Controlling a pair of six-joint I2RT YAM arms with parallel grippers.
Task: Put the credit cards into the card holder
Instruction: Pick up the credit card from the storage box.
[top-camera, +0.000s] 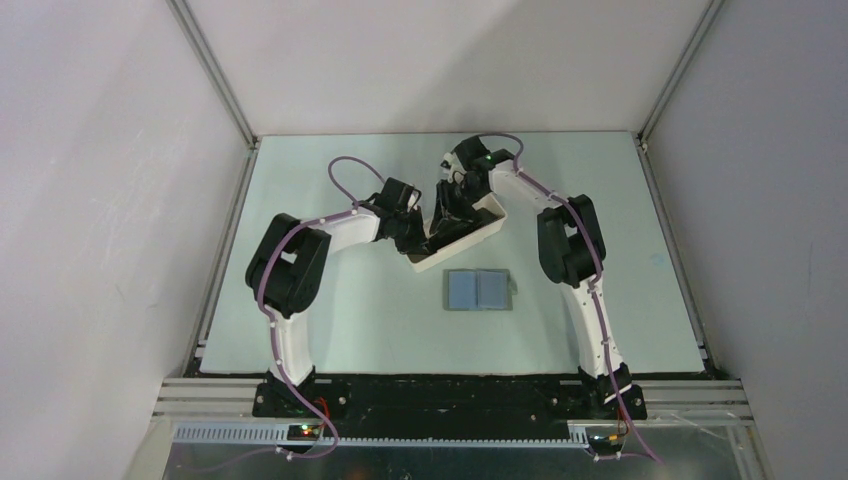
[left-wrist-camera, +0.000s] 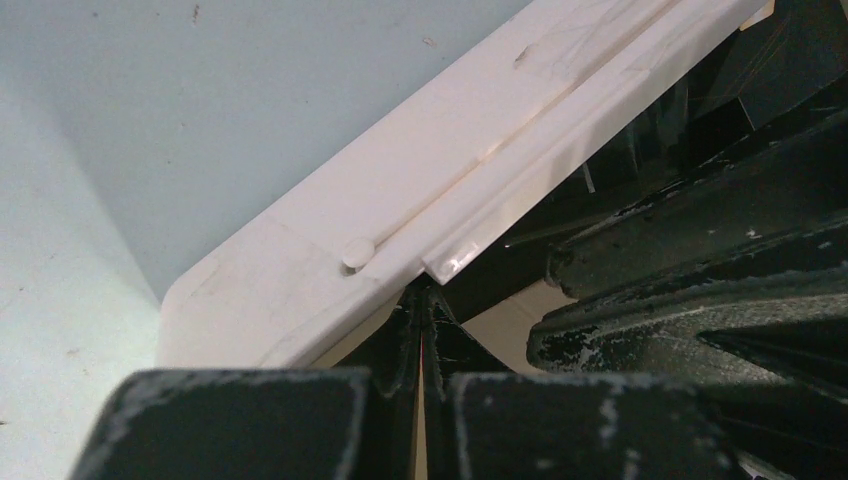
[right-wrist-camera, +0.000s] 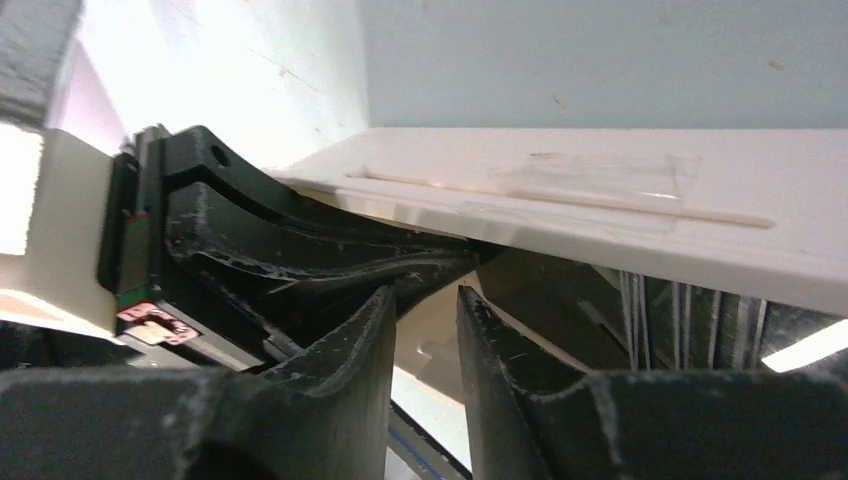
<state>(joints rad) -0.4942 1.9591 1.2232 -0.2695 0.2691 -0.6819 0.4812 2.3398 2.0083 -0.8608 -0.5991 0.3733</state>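
Observation:
The card holder (top-camera: 478, 290) lies open on the table, blue-grey inside up, in front of the white tray (top-camera: 480, 233). Several dark credit cards (right-wrist-camera: 690, 315) stand on edge inside the tray and also show in the right wrist view. My left gripper (top-camera: 418, 238) is at the tray's near-left end; its jaws (left-wrist-camera: 425, 290) are shut inside the tray, against its wall. My right gripper (top-camera: 448, 212) reaches down into the tray from behind. Its jaws (right-wrist-camera: 425, 292) stand slightly apart with nothing between them, left of the cards.
The tray sits slanted at mid-table. The two grippers crowd together at its left end; the right gripper's fingers (left-wrist-camera: 700, 290) show at the right side of the left wrist view. Grey walls and metal rails enclose the table on three sides.

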